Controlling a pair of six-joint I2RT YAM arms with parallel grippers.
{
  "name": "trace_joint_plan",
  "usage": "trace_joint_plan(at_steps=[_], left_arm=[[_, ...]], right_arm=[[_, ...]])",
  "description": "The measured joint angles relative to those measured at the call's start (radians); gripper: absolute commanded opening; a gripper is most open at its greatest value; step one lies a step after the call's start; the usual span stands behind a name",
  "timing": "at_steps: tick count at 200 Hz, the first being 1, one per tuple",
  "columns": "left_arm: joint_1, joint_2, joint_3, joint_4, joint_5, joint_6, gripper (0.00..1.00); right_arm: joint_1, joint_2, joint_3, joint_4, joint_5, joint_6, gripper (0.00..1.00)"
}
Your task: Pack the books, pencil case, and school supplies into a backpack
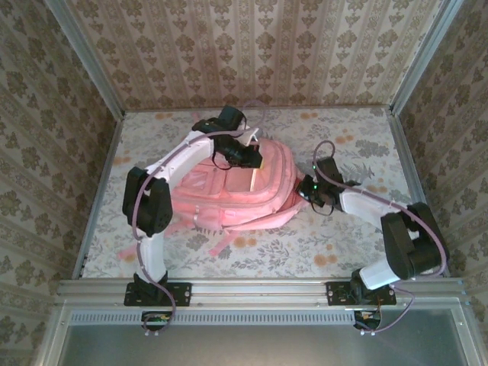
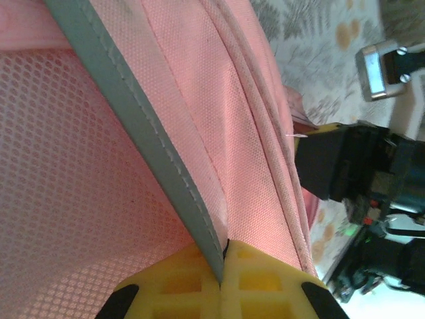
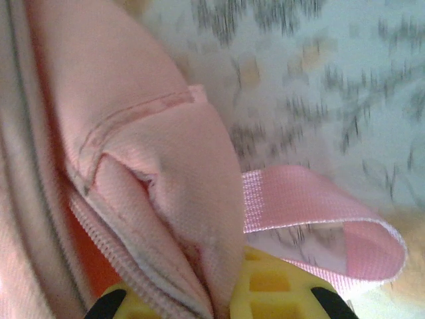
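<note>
One pink backpack point(image 1: 229, 200) lies central on the table point(image 1: 351, 244); my two tools both hold it, left tool point(image 2: 222, 266) clamped on the grey strip across its upward-facing side, right tool point(image 3: 222, 299) pinching right-side fabric.

My left arm point(image 1: 179, 156) and right arm point(image 1: 364, 204) are white links joined by bulky black joints, each bolted to a black base plate point(image 1: 158, 293). Thin purple-grey cables point(image 1: 136, 225) loop alongside. My left claw point(image 2: 222, 269) and right claw point(image 3: 229, 292) have yellow fingers with square recesses.
</note>
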Motion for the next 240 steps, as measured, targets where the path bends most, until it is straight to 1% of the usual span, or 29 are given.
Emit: trace_joint_plan(at_steps=[16,38,46,61,71,77,81,85,99,109,112,118,124,139,163,180,196,211,240], left_arm=[[0.032,0.023,0.027,0.028,0.049,-0.034,0.0],[0.055,0.13,0.17,0.025,0.078,-0.058,0.0],[0.059,0.178,0.229,0.014,0.082,-0.063,0.0],[0.059,0.274,0.354,-0.031,0.086,-0.064,0.0],[0.058,0.333,0.434,-0.066,0.085,-0.061,0.0],[0.056,0.37,0.487,-0.093,0.084,-0.058,0.0],[0.056,0.388,0.514,-0.108,0.084,-0.056,0.0],[0.055,0.41,0.549,-0.127,0.081,-0.051,0.01],[0.053,0.468,0.643,-0.179,0.07,-0.038,0.04],[0.053,0.489,0.683,-0.206,0.06,-0.031,0.16],[0.053,0.491,0.686,-0.208,0.057,-0.025,0.21],[0.053,0.491,0.687,-0.212,0.048,-0.022,0.29],[0.053,0.489,0.686,-0.217,0.037,-0.019,0.34],[0.058,0.438,0.592,-0.179,0.008,-0.01,0.41],[0.076,0.261,0.306,-0.086,-0.013,-0.039,0.51],[0.097,0.104,0.134,-0.024,-0.024,-0.066,0.54],[0.126,-0.056,0.008,0.028,-0.032,-0.091,0.56],[0.158,-0.202,-0.081,0.069,-0.042,-0.101,0.57],[0.213,-0.453,-0.262,0.128,-0.071,-0.124,0.58]], right_arm=[[-0.031,0.08,0.096,-0.016,-0.004,-0.003,0.15],[-0.047,0.178,0.222,-0.046,0.001,-0.022,0.16],[-0.05,0.192,0.241,-0.044,0.002,-0.031,0.15],[-0.054,0.203,0.249,-0.044,0.0,-0.037,0.1],[-0.056,0.216,0.249,-0.042,-0.005,-0.041,0.11],[-0.056,0.222,0.248,-0.039,-0.008,-0.038,0.12],[-0.056,0.226,0.245,-0.031,-0.011,-0.037,0.15],[-0.057,0.228,0.241,-0.025,-0.013,-0.035,0.19],[-0.06,0.232,0.226,-0.005,-0.018,-0.025,0.43],[-0.061,0.232,0.219,-0.003,-0.018,-0.033,0.53],[-0.061,0.23,0.216,-0.003,-0.016,-0.03,0.56],[-0.061,0.226,0.21,-0.005,-0.013,-0.033,0.6],[-0.061,0.217,0.203,-0.009,-0.006,-0.043,0.62],[-0.053,0.16,0.18,-0.039,0.034,-0.063,0.64],[-0.013,0.01,0.171,-0.097,0.145,-0.119,0.63],[0.07,-0.106,0.171,-0.114,0.246,-0.184,0.61],[0.172,-0.182,0.161,-0.098,0.296,-0.252,0.58],[0.258,-0.227,0.114,-0.037,0.288,-0.326,0.55],[0.439,-0.251,-0.061,0.123,0.205,-0.508,0.55]])
